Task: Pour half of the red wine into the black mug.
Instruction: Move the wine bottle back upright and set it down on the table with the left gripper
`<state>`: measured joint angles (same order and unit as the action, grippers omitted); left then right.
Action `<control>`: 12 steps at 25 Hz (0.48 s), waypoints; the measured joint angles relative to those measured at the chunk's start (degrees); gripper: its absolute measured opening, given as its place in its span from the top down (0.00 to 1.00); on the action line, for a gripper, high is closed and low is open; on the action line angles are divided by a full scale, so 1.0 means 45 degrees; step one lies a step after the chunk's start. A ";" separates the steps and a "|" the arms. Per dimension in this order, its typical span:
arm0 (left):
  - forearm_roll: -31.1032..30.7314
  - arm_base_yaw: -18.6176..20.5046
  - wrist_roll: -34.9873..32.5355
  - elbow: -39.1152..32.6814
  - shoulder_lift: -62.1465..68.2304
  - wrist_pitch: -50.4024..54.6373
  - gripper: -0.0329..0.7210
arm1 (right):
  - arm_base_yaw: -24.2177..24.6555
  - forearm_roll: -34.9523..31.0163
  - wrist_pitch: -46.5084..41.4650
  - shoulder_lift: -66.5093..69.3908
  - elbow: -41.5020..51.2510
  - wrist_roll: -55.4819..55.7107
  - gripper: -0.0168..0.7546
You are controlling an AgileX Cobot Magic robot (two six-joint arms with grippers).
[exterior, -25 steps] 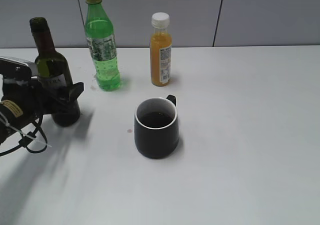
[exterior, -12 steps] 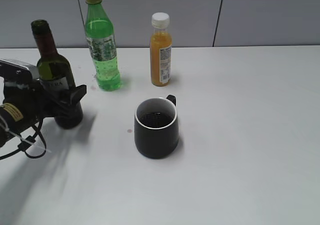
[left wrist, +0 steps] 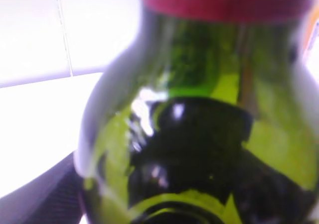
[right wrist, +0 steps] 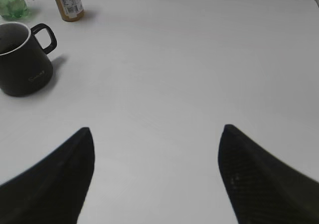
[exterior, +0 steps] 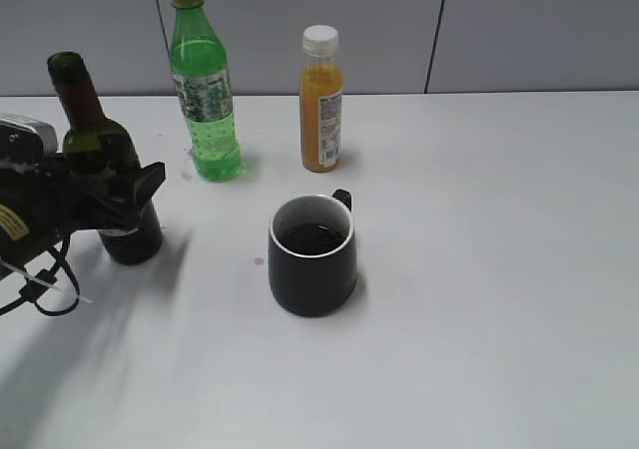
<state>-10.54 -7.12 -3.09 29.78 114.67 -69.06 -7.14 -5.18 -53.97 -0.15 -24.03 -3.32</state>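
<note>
Wine in the dark green glass bottle point(exterior: 100, 155) stands at the white table's point(exterior: 479, 269) left edge, left gripper point(exterior: 135, 205) around its body; whether those jaws still pinch it I cannot tell. Matte black ceramic mug point(exterior: 313, 259) sits mid-table, dark liquid inside. Right gripper point(right wrist: 155, 169) hangs spread, holding nothing.

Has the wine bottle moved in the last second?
Yes. The wine bottle now leans left, its mouth farther from the green soda bottle, while its base has barely shifted.
</note>
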 joint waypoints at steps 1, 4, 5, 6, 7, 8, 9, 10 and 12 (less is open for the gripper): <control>0.0013 0.0000 0.0000 -0.0033 -0.0093 0.0000 0.04 | 0.0000 0.0000 0.0000 0.0000 0.0000 0.0000 0.22; 0.0024 0.0000 0.0000 -0.0138 -0.0634 0.0030 0.04 | 0.0000 0.0000 0.0000 0.0000 0.0000 0.0000 0.22; 0.0038 0.0000 0.0000 -0.0194 -0.0977 0.0030 0.04 | 0.0000 0.0000 0.0000 0.0000 0.0000 0.0000 0.22; 0.0037 0.0000 0.0000 -0.0225 -0.1390 0.0030 0.04 | 0.0000 0.0000 0.0000 0.0000 0.0000 0.0000 0.22; 0.0037 0.0000 0.0000 -0.0225 -0.1833 0.0044 0.04 | 0.0000 0.0000 0.0000 0.0000 0.0000 0.0000 0.22; 0.0037 0.0015 0.0000 -0.0235 -0.2241 0.0032 0.04 | 0.0000 0.0000 0.0000 0.0000 0.0000 0.0000 0.22; 0.0046 0.0025 0.0000 -0.0235 -0.2749 0.0030 0.04 | 0.0000 0.0000 0.0000 0.0000 0.0000 0.0000 0.22; 0.0052 0.0044 0.0000 -0.0238 -0.3286 0.0016 0.04 | 0.0000 0.0000 0.0000 0.0000 0.0000 0.0000 0.22; 0.0062 0.0064 0.0000 -0.0249 -0.4313 0.0053 0.04 | 0.0000 0.0000 0.0000 0.0000 0.0000 0.0000 0.22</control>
<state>-10.26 -6.83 -3.09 28.66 95.26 -68.82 -7.14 -5.18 -53.97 -0.15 -24.03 -3.32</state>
